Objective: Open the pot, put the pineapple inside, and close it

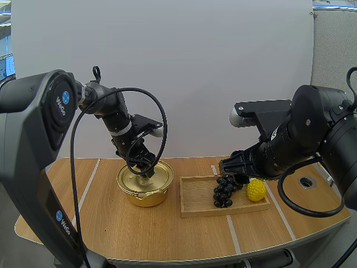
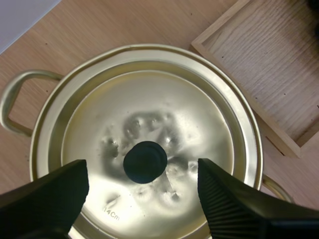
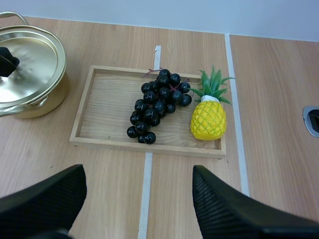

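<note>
The opening step is in hand: the gold pot (image 1: 144, 187) stands on the table (image 1: 167, 234) with its lid (image 2: 164, 99) seated, and the left gripper (image 2: 142, 175) hangs right over it, released, one finger at 9 o'clock and the other at 3 o'clock of the black knob (image 2: 145, 162), neither touching it as far as I can tell. The knob sits at the lid's centre, squarely in the gap. The next move, I judge, calls for a short straight drop so that the tips come level with the knob, then a firm squeeze and a vertical lift that clears the rim without dragging the pot. The pineapple (image 3: 208, 119) lies in the wooden tray (image 3: 144, 145), which sits at 3 o'clock of the pot; the fruit is at the tray's 3 o'clock end, its green crown pointing to 12, with the bunch of black grapes (image 3: 157, 107) just beside it at 9 o'clock. The right gripper (image 3: 138, 174) hovers spread wide above the tray's near edge, at 6 o'clock of the grapes, holding nothing; it needs to shift toward 2 o'clock to line up on the pineapple.
</note>
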`<state>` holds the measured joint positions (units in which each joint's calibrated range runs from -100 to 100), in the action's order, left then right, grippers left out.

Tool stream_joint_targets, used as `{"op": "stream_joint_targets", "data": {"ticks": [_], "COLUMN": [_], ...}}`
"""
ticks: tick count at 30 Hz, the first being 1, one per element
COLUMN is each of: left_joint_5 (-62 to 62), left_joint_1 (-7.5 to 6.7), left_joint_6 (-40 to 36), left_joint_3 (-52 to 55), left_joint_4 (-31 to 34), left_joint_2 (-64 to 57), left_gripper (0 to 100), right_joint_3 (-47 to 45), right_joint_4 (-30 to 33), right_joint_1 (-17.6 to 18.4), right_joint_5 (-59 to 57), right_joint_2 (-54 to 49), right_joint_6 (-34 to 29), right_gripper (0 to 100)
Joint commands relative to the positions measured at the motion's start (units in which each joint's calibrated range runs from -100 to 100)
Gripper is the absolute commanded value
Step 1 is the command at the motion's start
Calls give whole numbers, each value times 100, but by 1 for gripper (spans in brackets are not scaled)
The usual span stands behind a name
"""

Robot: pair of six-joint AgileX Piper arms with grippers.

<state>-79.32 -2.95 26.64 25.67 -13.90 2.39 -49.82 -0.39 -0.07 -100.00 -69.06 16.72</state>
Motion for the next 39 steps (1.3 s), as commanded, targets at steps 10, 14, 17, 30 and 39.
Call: {"op": "stream_joint_targets", "data": {"ticks": [10,14,17,30,39], "left_joint_5": [56,56,56,160,55], "left_joint_1": [-23,-23,-23,-23,-23], "left_joint_6": [2,2,2,2,-8], "left_joint_3": [-133,-133,-133,-133,-133], "left_joint_4": [-38,-38,-38,-136,-148], "left_joint_2": [282,293,293,293,83], "left_gripper": [100,100,100,0,0], "right_joint_3": [41,41,41,41,41], "right_joint_4": [-8,-8,-8,-8,-8], "right_joint_1": [-24,-24,-24,-24,-24], "right_joint_5": [0,0,0,0,0], "right_joint_2": [-12,-12,-12,-12,-12], "right_joint_6": [-14,-14,-14,-14,-14], "right_gripper": [100,100,100,100,100]}}
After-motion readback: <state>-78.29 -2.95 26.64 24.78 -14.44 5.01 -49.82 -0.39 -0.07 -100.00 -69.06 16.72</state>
